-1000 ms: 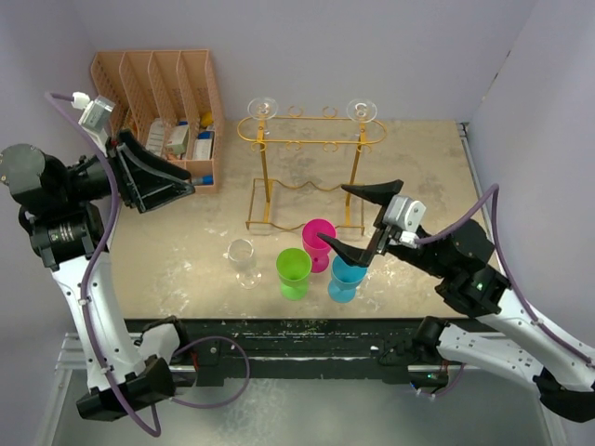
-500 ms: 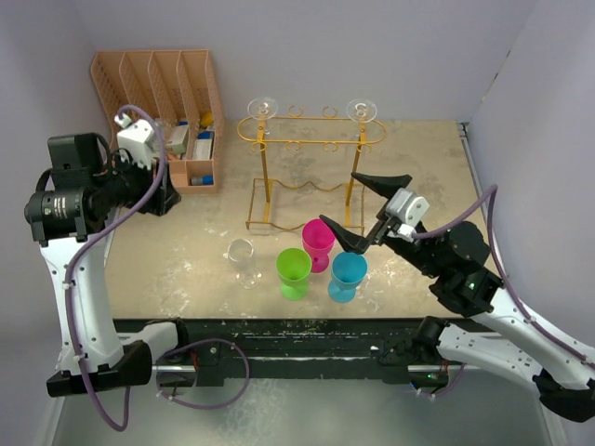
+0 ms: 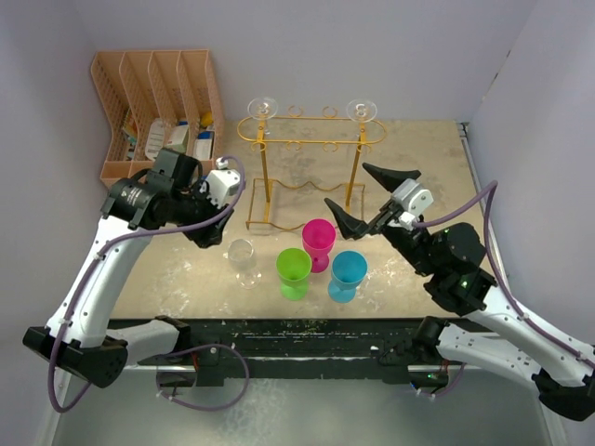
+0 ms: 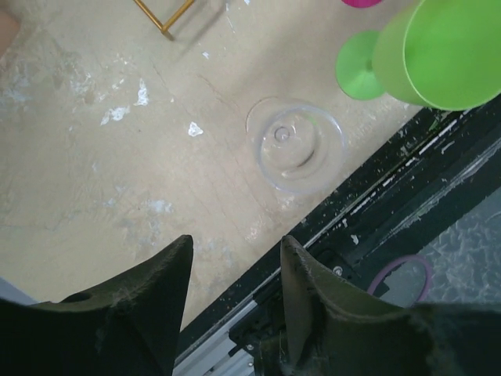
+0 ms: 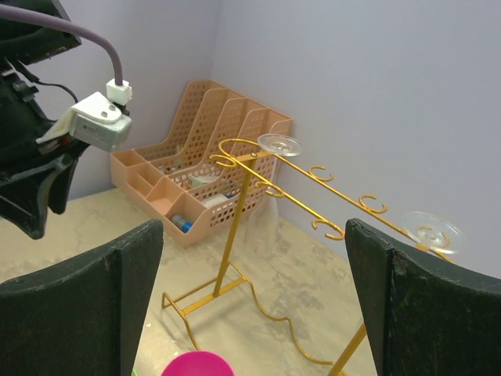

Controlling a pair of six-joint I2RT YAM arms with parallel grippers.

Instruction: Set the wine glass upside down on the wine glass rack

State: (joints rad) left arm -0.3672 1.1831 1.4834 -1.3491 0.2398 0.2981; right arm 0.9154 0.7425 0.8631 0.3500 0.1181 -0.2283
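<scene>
The beige, scuffed worktop [image 3: 167,269] fills the space between the grey walls. On it, in the far left corner, stands the peach slotted file organiser [image 3: 158,102] with a few small packets in its compartments. Right of it, along the back, stands the gold wine glass rack [image 3: 307,141], its wire base flat on the worktop. Two hanging glasses [image 3: 262,107] are upside down on it, one at each end of the oval rail, feet resting on top.

The left arm reaches in from the side, its left pincer [image 3: 206,232] pointing down. It is above and a little to the left of the clear wine glass [image 3: 242,260]. From the wrist you look straight down into the glass; its fingers [image 4: 149,290] stand partly apart with nothing between them, so it is released. The right pincer [image 3: 367,197] hangs near the rack's right post, spread wide and grasping nothing.

In front of the rack stand three plastic goblets, all upright: the pink goblet [image 3: 319,240] nearest the rack base, the green goblet [image 3: 294,271] and the blue goblet [image 3: 348,274] nearer the front edge. The wine glass stands upright on the worktop just left of the green goblet, apart from the rack.
</scene>
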